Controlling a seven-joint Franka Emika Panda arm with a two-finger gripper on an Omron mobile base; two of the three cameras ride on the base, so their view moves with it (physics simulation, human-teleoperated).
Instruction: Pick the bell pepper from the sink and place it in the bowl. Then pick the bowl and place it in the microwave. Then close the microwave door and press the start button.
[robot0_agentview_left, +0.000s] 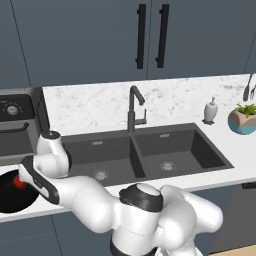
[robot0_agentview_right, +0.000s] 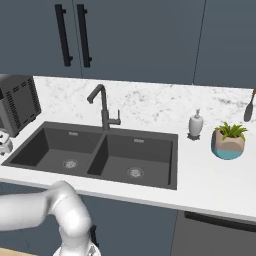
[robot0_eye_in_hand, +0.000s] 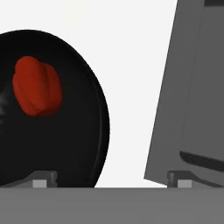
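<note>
Slate-blue cabinets (robot0_agentview_left: 90, 35) with black bar handles (robot0_agentview_left: 141, 36) hung above my white marbled backsplash (robot0_agentview_right: 150, 102); a potted plant (robot0_agentview_right: 228, 141) stood on the surface (robot0_agentview_right: 210, 180).

pepper (robot0_eye_in_hand: 37, 86) in bowl (robot0_eye_in_hand: 83, 144) | bowl left of sink (robot0_agentview_left: 145, 152)

- 1 bell pepper (robot0_eye_in_hand: 36, 85)
- 1 bowl (robot0_eye_in_hand: 83, 131)
- 1 sink (robot0_agentview_right: 100, 152), 2 basins, 2 drains
- 1 faucet (robot0_agentview_left: 134, 107)
- 1 soap dispenser (robot0_agentview_right: 195, 124)
- 1 potted plant (robot0_agentview_right: 228, 140)
- 2 cabinet handles (robot0_agentview_left: 141, 36)
</note>
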